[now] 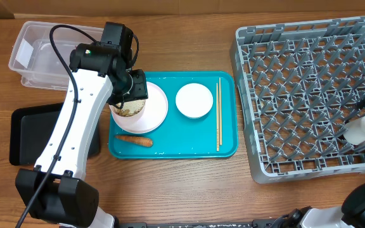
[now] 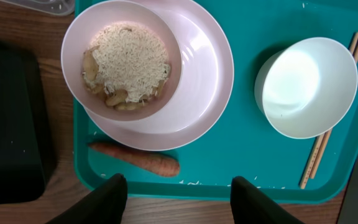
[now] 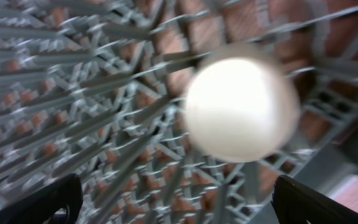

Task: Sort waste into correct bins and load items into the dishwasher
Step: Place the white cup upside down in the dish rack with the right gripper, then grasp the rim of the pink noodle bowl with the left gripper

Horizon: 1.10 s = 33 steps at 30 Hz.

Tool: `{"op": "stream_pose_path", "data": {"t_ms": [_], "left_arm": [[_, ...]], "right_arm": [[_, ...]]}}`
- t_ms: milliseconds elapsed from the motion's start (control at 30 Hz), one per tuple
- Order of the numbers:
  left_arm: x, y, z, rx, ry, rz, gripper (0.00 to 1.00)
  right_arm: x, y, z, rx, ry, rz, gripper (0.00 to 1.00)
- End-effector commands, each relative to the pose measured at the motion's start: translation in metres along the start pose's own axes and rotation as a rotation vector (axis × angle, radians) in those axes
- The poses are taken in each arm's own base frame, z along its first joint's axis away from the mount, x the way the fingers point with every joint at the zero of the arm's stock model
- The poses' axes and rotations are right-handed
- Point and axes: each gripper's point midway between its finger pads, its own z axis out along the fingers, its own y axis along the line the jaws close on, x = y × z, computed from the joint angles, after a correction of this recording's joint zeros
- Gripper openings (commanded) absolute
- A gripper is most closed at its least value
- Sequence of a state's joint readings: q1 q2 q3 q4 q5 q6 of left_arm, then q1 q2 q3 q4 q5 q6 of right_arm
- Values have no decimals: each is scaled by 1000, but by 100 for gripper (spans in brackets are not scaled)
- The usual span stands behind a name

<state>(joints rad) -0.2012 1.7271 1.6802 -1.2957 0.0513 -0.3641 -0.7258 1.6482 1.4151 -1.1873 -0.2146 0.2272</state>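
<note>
Your left arm reaches over the teal tray (image 1: 228, 147) in the middle of the wooden table (image 1: 189, 190). Its wrist camera looks straight down, and the left gripper (image 2: 179, 198) is spread, its two dark fingers apart above the tray with nothing between them. On the left part of the tray lies a round pale pink plate (image 2: 201, 68). A matching bowl (image 2: 73, 53) sits on the plate's left side, filled with beige food scraps (image 2: 129, 62): fine white rice grains on top, chunkier pieces around them. A small orange carrot (image 2: 142, 160) lies on the tray just beside the plate's near rim. To the right on the same tray is an empty white bowl (image 2: 306, 84), and a pair of thin wooden chopsticks (image 1: 218, 117) lies along the tray's right side, just beside that bowl. Left of the teal tray, the clear plastic tub (image 1: 33, 54) with a white label sits at the far side, and the shallow black tray (image 1: 24, 136) sits nearer, partly under the arm. The large grey dish rack (image 1: 303, 88) fills the right of the table. Your right gripper (image 3: 179, 199) hangs over the rack's right edge with its fingers spread wide. A small white cup (image 3: 241, 109) lies in the rack under it, blurred; you cannot tell whether the fingers touch it.
</note>
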Motion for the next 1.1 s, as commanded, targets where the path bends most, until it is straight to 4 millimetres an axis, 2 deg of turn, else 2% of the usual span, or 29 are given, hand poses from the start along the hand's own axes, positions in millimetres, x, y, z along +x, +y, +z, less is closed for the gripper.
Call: {"op": "stream_pose_path", "data": {"t_ms": [0, 200, 233, 367, 533, 667, 833, 967, 1067], "left_arm": [[2, 0, -7, -3, -8, -2, 57], [5, 2, -7, -9, 3, -5, 57], [5, 2, -7, -11, 2, -7, 57], [-1, 4, 0, -26, -17, -12, 56], [-9, 4, 22, -32, -26, -14, 56], [-13, 4, 46, -35, -19, -14, 56], [-18, 3, 78, -49, 15, -13, 56], [-18, 4, 105, -65, 58, -15, 56], [-14, 5, 135, -82, 106, -12, 55]], "right_arm": [[6, 40, -10, -194, 20, -97, 100], [29, 89, -30, -308, -1, -275, 100], [44, 107, -37, -326, -4, -348, 99], [82, 135, -42, -313, 26, -486, 98], [127, 145, -28, -200, 94, -636, 100], [155, 155, -24, -170, 130, -735, 100], [169, 160, -22, -143, 128, -794, 100], [170, 161, -22, -144, 130, -798, 100], [170, 161, -22, -145, 129, -798, 100]]}}
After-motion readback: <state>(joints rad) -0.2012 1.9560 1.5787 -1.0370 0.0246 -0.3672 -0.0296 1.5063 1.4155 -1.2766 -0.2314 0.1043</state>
